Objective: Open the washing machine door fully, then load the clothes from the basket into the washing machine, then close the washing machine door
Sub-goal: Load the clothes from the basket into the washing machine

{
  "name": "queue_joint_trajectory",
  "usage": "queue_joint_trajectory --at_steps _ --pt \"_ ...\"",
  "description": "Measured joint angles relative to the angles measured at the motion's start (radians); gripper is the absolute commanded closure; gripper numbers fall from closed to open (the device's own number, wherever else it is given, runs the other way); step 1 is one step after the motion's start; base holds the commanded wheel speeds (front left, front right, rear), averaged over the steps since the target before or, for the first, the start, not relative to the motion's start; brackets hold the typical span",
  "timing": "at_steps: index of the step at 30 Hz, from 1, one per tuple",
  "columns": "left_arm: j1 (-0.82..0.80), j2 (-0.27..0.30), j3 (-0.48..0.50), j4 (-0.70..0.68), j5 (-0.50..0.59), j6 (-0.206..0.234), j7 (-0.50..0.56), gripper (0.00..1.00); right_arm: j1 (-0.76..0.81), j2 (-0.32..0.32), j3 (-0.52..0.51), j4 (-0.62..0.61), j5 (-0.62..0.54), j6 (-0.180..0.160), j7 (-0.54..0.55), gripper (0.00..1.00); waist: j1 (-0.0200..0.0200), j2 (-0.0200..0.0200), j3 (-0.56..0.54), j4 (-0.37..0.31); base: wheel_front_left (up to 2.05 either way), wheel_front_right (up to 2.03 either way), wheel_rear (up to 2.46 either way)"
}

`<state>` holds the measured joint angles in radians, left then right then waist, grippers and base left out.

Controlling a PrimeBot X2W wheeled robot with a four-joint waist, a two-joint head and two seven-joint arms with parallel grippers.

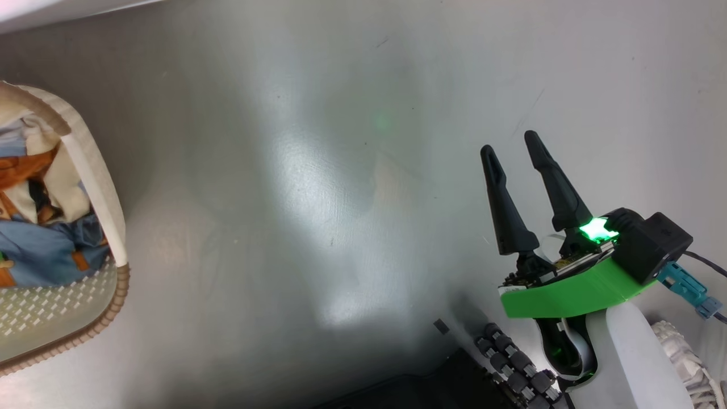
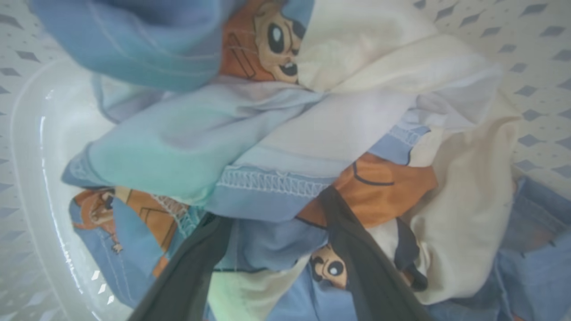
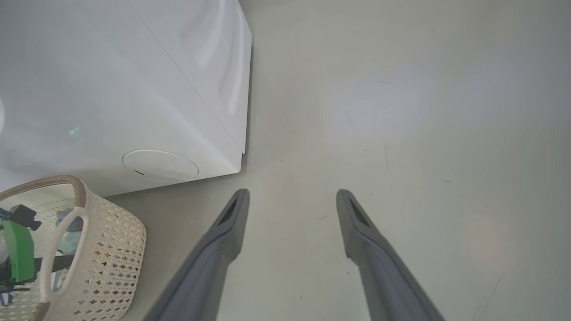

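Observation:
The cream basket [image 1: 96, 187] sits on the floor at the left edge of the head view, with the light-blue, orange and white clothes [image 1: 45, 250] inside. In the left wrist view my left gripper [image 2: 274, 207] is open, its dark fingers [image 2: 357, 249] spread and pushed down among the clothes [image 2: 285, 133]. My right gripper [image 1: 510, 143] is open over bare floor, well right of the basket. In the right wrist view my right gripper [image 3: 292, 195] points past the white washing machine [image 3: 111, 89]. The basket [image 3: 116, 249] stands before the machine, my left arm's green wrist mount [image 3: 18, 249] inside it. The washing machine door is out of view.
Grey glossy floor [image 1: 318, 187] stretches between the basket and my right arm. A round white hatch [image 3: 160, 165] sits low on the machine's front. My base with black rollers [image 1: 511, 363] is at the bottom of the head view.

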<state>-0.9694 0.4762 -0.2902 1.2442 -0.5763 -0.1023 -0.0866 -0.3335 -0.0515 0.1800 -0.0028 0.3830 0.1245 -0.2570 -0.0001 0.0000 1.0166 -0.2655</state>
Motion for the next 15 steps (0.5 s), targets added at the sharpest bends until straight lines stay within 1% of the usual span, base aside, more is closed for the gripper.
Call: queue_joint_trajectory --at_steps 9,11,15 --pt "-0.024 0.002 -0.033 0.010 0.018 0.001 0.009 0.00 0.000 0.000 -0.002 -0.004 0.000 0.000 0.000 0.00 0.0000 0.0000 0.011 -0.004 0.00 0.00 0.00" --pt "-0.028 -0.001 -0.038 0.012 0.018 0.001 0.009 1.00 0.000 0.000 -0.003 -0.004 0.000 0.000 0.000 0.00 0.0000 0.0001 0.011 -0.003 0.00 0.00 0.00" --pt "-0.034 -0.007 -0.046 0.012 0.018 -0.001 -0.003 1.00 0.000 0.000 -0.001 -0.002 0.005 0.000 0.000 0.00 0.0000 0.0000 0.006 -0.004 0.00 0.00 0.00"
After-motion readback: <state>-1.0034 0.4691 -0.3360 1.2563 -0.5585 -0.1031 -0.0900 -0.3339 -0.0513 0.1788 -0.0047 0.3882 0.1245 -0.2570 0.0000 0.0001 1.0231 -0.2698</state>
